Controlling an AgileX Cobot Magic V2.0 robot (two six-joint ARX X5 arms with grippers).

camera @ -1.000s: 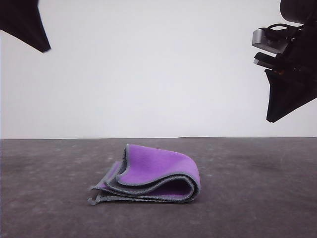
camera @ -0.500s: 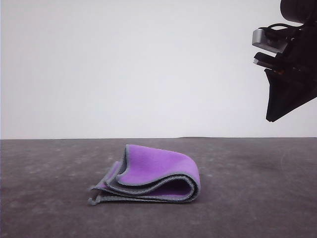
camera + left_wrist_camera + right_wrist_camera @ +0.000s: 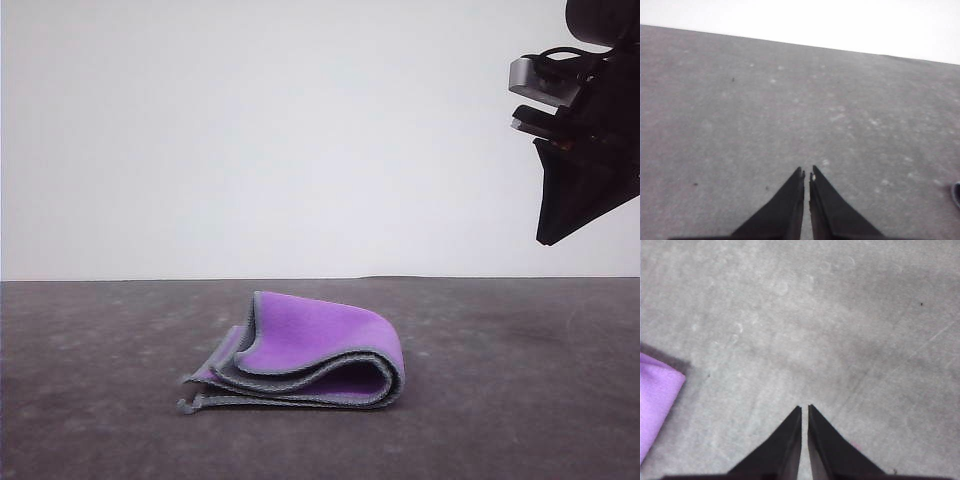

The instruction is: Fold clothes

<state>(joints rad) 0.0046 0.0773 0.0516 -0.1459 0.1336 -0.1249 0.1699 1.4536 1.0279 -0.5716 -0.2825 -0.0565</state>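
Note:
The clothes (image 3: 305, 352) are one small cloth lying folded in layers on the dark grey table (image 3: 520, 400), purple face outward, with grey stitched edging along the folds. A purple corner of the clothes (image 3: 655, 400) shows in the right wrist view. My right gripper (image 3: 548, 238) hangs high at the right, well above and to the right of the cloth; its black fingers are shut with nothing between them (image 3: 804, 409). My left gripper (image 3: 807, 173) is shut too, held over bare table, holding nothing.
The grey table top (image 3: 790, 110) is mottled with pale specks. A plain white wall (image 3: 280, 130) rises behind the table's far edge. A bit of the cloth's grey stitching peeks in at the edge of the left wrist view.
The left arm's dark tip, seen at the upper left a second ago, has moved out of the front view. The cloth and the right gripper have stayed put.

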